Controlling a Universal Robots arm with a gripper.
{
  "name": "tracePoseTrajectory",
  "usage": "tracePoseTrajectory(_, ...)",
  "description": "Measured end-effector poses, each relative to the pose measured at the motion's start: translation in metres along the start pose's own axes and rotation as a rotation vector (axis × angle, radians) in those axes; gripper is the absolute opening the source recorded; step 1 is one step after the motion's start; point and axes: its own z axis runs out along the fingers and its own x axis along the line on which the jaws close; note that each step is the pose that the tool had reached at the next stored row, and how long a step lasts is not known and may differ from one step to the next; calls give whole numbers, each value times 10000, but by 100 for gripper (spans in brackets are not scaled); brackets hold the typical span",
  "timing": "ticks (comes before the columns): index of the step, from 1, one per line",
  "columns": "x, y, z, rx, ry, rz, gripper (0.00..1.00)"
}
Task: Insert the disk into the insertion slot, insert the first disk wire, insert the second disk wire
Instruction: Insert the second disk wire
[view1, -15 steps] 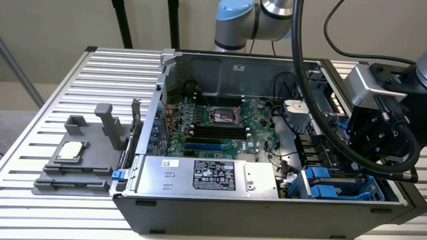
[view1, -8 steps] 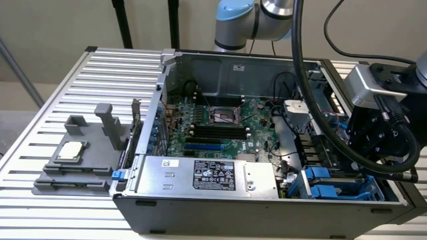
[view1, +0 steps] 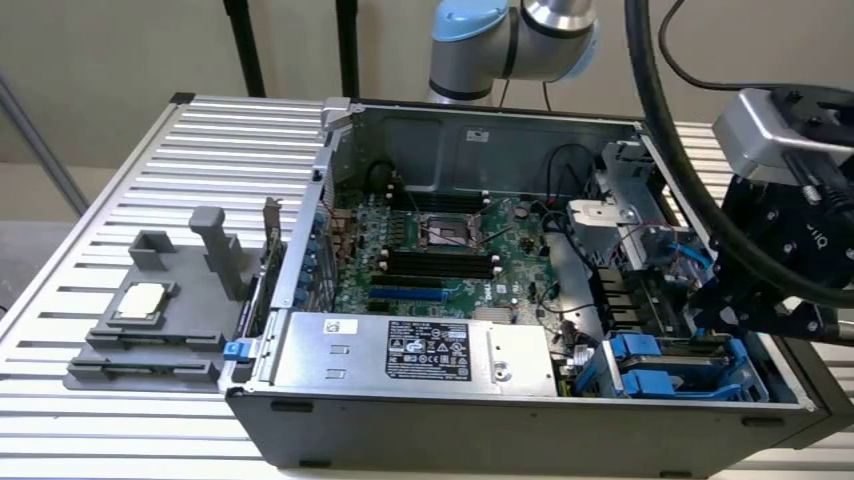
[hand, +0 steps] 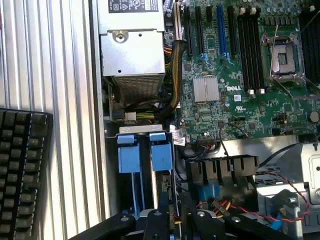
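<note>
**A:** Take the exterior view first. Where is the tool?

**B:** The tool hangs low at the exterior view's right. It is inside the open computer case and just over the insertion slot. I cannot tell from here whether it is spread or pinching something.

**A:** And the disk?

**B:** Going by its blue carrier, the disk sits down in that slot, just beside the power supply. I judge the seating done and the wire work now in hand.

**A:** What about the wrist view?

**B:** The tool is close above the slot's cable side. The blue carrier ends stand upright under the cage's silver lip. Loose red and yellow wires lie near the tool, between the cage and the motherboard. Here too I cannot tell how the tool is set.

**A:** How would you do this step well?

**B:** I would keep the plug square to its socket and push straight along the socket's line, without rocking it. The wrist should stay clear of those loose wires, because a snag could drag them into the gap. I would also keep weight off the blue ends, since leaning on them might unseat the carrier.

**A:** Is there anything outside the case?

**B:** A keyboard lies on the slatted surface, well apart from the work.
</note>
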Motion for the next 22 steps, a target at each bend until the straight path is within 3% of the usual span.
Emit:
tracePoseTrajectory(1,-11,5,-134,-5,-2,0,25)
tracePoseTrajectory(5,-42,18,-133,-5,1,-1,25)
tracePoseTrajectory(8,-156,45,-118,-2,18,0,25)
tracePoseTrajectory(9,-221,53,-99,34,304,11,25)
tracePoseTrajectory(12,-241,55,-87,81,713,29,25)
tracePoseTrajectory(13,-245,55,-78,89,790,32,25)
tracePoseTrajectory(15,-253,55,-57,95,845,35,25)
tracePoseTrajectory(22,-280,53,1,103,921,38,25)
